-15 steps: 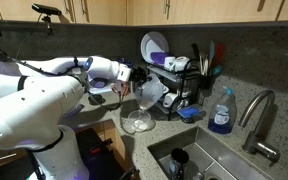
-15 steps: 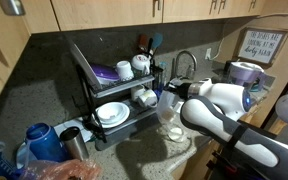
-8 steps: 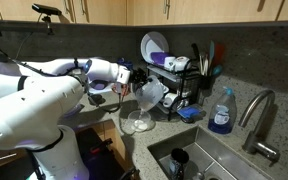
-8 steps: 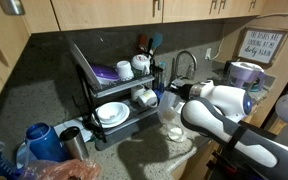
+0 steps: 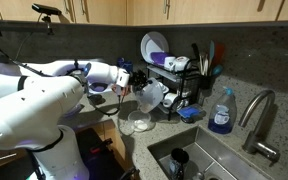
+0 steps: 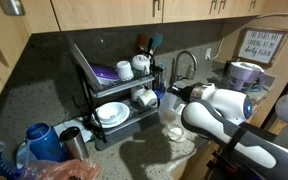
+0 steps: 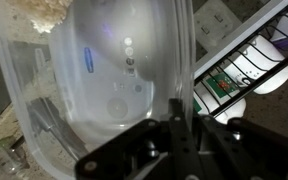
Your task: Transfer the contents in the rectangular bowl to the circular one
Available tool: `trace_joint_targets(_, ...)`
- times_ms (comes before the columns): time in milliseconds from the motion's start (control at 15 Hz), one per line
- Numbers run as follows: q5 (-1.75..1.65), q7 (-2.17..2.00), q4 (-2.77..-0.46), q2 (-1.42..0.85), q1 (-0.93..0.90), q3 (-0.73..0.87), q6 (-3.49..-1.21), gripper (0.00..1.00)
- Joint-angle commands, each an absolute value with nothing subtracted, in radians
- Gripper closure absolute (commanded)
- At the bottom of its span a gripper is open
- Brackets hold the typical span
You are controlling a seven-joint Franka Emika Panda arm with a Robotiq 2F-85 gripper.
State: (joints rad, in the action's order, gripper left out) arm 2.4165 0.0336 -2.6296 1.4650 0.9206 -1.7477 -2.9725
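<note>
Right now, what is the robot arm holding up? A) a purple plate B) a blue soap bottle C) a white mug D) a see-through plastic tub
D: its fingers pinch the rim of the translucent rectangular bowl, which is tilted above the small round bowl.

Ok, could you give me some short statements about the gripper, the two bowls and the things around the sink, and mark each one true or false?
1. The gripper is shut on the rim of the rectangular bowl. True.
2. The rectangular bowl rests flat on the counter. False: it is held in the air, tilted.
3. The circular bowl stands on the counter below the rectangular bowl. True.
4. The soap bottle beside the faucet is red. False: it is blue.
5. The dish rack is empty. False: it holds plates and bowls.
</note>
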Motion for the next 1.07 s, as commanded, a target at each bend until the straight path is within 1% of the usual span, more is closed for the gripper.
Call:
trace_joint_targets(0,2.467,0.071,-2.617,1.465,0.93,-1.741,-3.011,0.99)
trace_joint_targets(1000,2.616,0.247,-2.574,1.465,0.95,-1.686,-3.087,0.99)
